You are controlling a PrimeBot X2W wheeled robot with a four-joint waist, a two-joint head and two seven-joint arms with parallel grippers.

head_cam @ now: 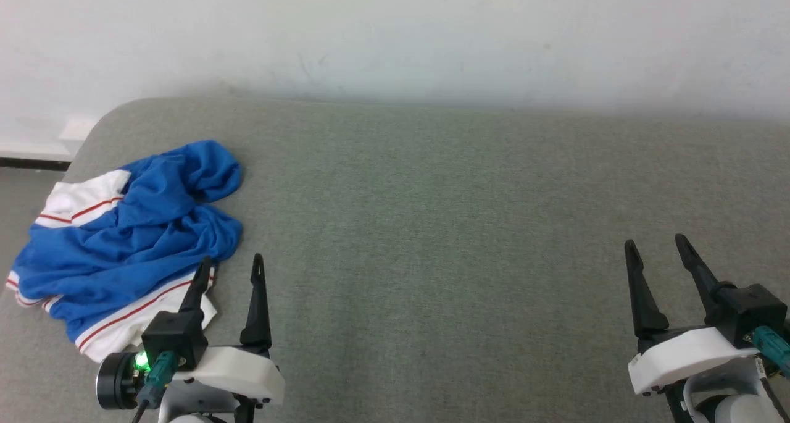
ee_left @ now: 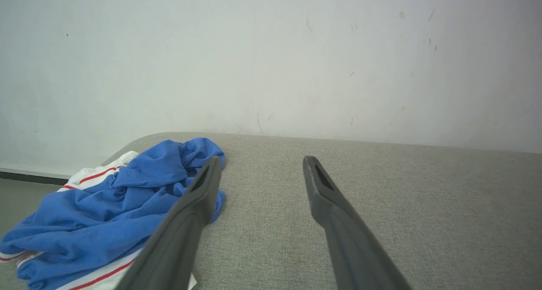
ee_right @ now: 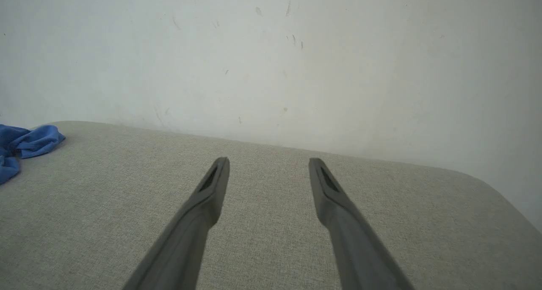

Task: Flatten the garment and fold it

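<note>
**Garment heaped at left end; both grippers empty**

Location: the garment (head_cam: 129, 238) lies crumpled at the left end of the grey padded surface (head_cam: 432, 225), close to its rounded corner and left edge.

Handling: it is thin jersey. I judge it light, limp and stretchy, with no stiffness to keep a shape once lifted. The folds overlap, so a pinch may catch two layers at once.

Holds: in my judgement the white banded parts give the firmest edge. These are the white sleeve (head_cam: 80, 204) on the far left and the red-striped white edge (head_cam: 133, 324) nearest me.

Grippers: my left gripper (head_cam: 230, 262) has its fingers apart and holds nothing. It sits just beside the heap's near right side. One fingertip overlaps the cloth in the head view, but I cannot confirm contact. My right gripper (head_cam: 655, 242) is likewise spread and empty, well apart from the garment.

Surroundings: the wall (head_cam: 395, 34) runs behind the surface. I note nothing between either gripper and the cloth. The nearby left edge is the hazard, since cloth dragged that way could slide off.
</note>
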